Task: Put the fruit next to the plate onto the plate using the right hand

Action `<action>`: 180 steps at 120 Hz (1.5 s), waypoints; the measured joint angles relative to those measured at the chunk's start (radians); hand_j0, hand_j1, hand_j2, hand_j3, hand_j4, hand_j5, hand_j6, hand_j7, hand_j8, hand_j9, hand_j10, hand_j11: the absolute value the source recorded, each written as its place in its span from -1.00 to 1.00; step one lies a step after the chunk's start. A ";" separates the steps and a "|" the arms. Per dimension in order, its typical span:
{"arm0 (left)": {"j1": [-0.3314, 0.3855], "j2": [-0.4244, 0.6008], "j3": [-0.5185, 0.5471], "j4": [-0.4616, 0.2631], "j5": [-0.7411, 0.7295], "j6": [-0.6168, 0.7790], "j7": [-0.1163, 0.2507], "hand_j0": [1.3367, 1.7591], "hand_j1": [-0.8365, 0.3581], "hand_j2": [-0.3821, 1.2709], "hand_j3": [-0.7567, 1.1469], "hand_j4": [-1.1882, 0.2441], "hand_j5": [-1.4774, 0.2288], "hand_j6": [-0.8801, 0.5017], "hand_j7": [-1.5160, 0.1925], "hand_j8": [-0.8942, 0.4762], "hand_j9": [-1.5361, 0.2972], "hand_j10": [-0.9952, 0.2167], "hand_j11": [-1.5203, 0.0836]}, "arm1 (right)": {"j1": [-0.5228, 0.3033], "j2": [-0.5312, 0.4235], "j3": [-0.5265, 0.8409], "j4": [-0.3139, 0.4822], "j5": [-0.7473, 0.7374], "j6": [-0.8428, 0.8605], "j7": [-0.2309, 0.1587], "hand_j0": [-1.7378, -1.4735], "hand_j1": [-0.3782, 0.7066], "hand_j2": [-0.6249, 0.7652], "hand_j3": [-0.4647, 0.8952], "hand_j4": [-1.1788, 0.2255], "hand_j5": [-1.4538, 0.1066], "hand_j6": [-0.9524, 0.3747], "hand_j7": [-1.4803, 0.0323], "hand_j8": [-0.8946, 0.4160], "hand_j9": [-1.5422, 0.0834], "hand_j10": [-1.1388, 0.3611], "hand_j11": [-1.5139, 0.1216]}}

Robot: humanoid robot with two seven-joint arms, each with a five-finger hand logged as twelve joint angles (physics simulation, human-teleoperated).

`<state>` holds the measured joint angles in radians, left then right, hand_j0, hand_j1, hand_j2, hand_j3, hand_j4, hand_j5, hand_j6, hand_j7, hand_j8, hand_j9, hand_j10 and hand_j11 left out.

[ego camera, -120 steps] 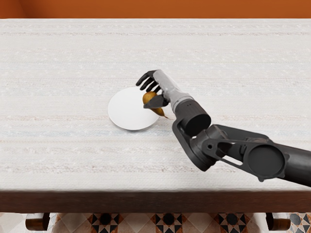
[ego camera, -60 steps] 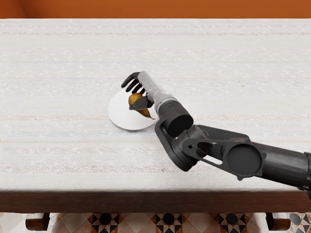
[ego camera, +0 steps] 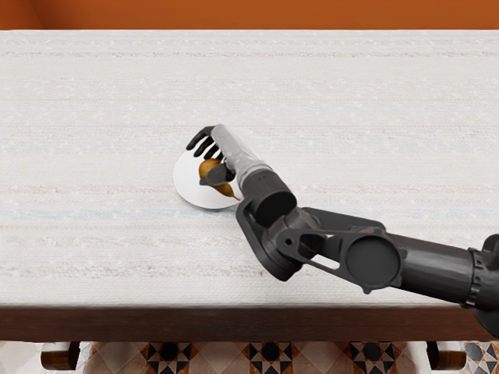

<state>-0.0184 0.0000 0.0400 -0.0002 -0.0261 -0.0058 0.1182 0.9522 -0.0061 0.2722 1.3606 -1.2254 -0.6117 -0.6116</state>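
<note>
My right hand (ego camera: 210, 153) was curled around the pear (ego camera: 209, 169), pinching it between the dark fingers (ego camera: 199, 141) at 11 o'clock and the thumb at 6 o'clock. The golden-brown pear tapered toward 4 o'clock and sat over the middle of the round white plate (ego camera: 187, 184); I couldn't tell whether it touched. The pale table (ego camera: 351, 93) had a streaked grain, and my forearm covered the plate's rim at 4 o'clock.

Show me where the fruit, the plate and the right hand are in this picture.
fruit (ego camera: 209, 169), head view, its rounded body.
plate (ego camera: 187, 183), head view, bare left part.
right hand (ego camera: 206, 146), head view, middle of the hand.
</note>
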 joint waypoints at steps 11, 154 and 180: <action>0.000 0.000 0.000 0.000 0.000 0.000 0.000 0.52 0.98 -0.54 -0.20 0.66 0.73 0.27 0.77 0.30 0.68 0.64 0.90 | 0.001 0.003 0.000 -0.004 0.000 0.000 0.000 -0.39 0.17 0.13 -0.32 -0.16 -0.12 -0.45 -0.05 -0.47 -0.05 -0.18 -0.08; -0.033 0.000 0.000 0.000 0.000 0.000 -0.002 0.52 0.98 -0.54 -0.20 0.66 0.73 0.27 0.77 0.30 0.68 0.64 0.90 | 0.002 -0.261 0.185 0.101 0.226 0.004 0.001 -0.40 -0.93 -0.10 -0.32 0.67 0.85 0.42 0.95 0.35 0.89 0.51 0.84; -0.026 0.000 0.003 0.000 0.000 0.000 -0.001 0.52 0.98 -0.54 -0.20 0.66 0.73 0.27 0.77 0.30 0.68 0.64 0.90 | -0.082 -0.339 0.420 0.140 0.380 0.323 0.001 -0.40 -0.94 -0.10 -0.32 0.68 0.86 0.43 0.95 0.36 0.89 0.52 0.85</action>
<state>-0.0447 0.0000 0.0425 -0.0002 -0.0261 -0.0061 0.1167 0.8707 -0.3455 0.6919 1.5003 -0.8458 -0.2883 -0.6109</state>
